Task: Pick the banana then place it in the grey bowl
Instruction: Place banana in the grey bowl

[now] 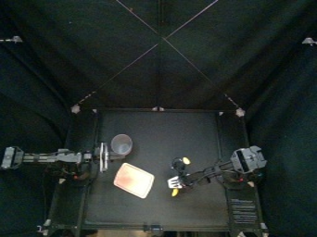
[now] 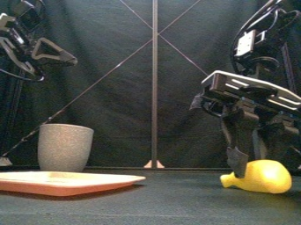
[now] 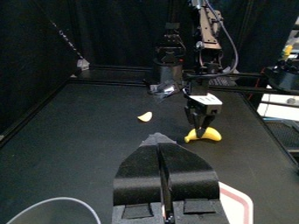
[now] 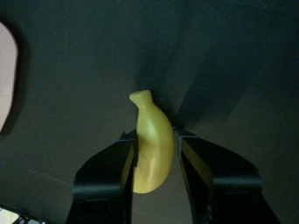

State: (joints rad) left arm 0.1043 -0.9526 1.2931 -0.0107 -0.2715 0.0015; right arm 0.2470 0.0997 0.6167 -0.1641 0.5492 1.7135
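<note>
A yellow banana [image 4: 152,153] lies on the black table right of centre, also seen low in the front view as the banana [image 2: 265,178]. My right gripper [image 4: 156,137] reaches down onto it, one jaw on each side, pressed against its skin. The banana [image 1: 175,189] still touches the table. A tall grey speckled cup [image 2: 65,147] stands upright at the left back, seen from above as the cup [image 1: 121,143]. My left gripper [image 3: 163,144] hangs shut and empty near the cup, well above the table at the left [image 2: 59,54].
A flat pink tray [image 1: 133,180] lies in front of the cup, between the two arms, low at the left as the tray [image 2: 65,182]. A second small yellow toy [image 1: 186,162] sits just behind the banana, also visible as the toy [image 3: 145,116].
</note>
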